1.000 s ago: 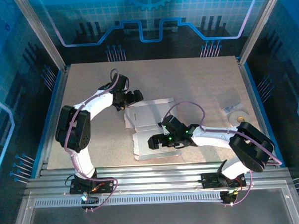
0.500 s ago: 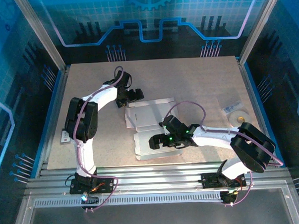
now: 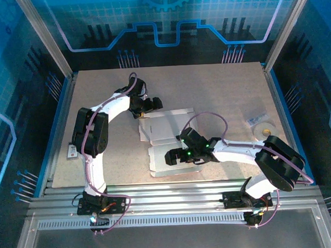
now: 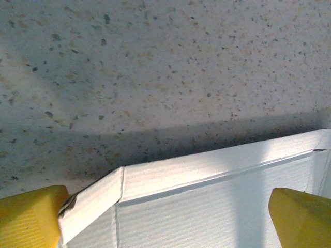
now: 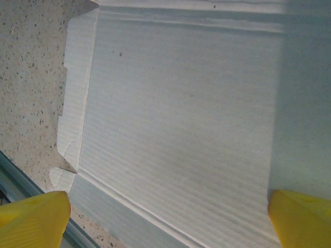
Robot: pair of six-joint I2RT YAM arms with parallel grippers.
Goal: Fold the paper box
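Observation:
The paper box (image 3: 165, 127) lies as a flat flapped sheet mid-table, pale whitish face up. My left gripper (image 3: 151, 105) is at its far left corner, open. In the left wrist view the sheet's creased edge flap (image 4: 207, 170) runs between the yellow fingertips (image 4: 31, 214), and the left one touches the corner flap. My right gripper (image 3: 170, 156) hovers low over the sheet's near panel, also open. In the right wrist view the ribbed panel (image 5: 176, 113) spans the gap between the wide-set fingertips (image 5: 302, 214).
A white tape roll (image 3: 263, 130) and a small packet (image 3: 257, 120) lie at the right of the table. A small label (image 3: 71, 151) sits by the left edge. The metal rail (image 5: 15, 194) runs close to the sheet's near edge.
The left arm has swung its elbow in, and its gripper has edged right along the sheet's far edge. The sheet's far part shifted slightly right. The right arm has held still.

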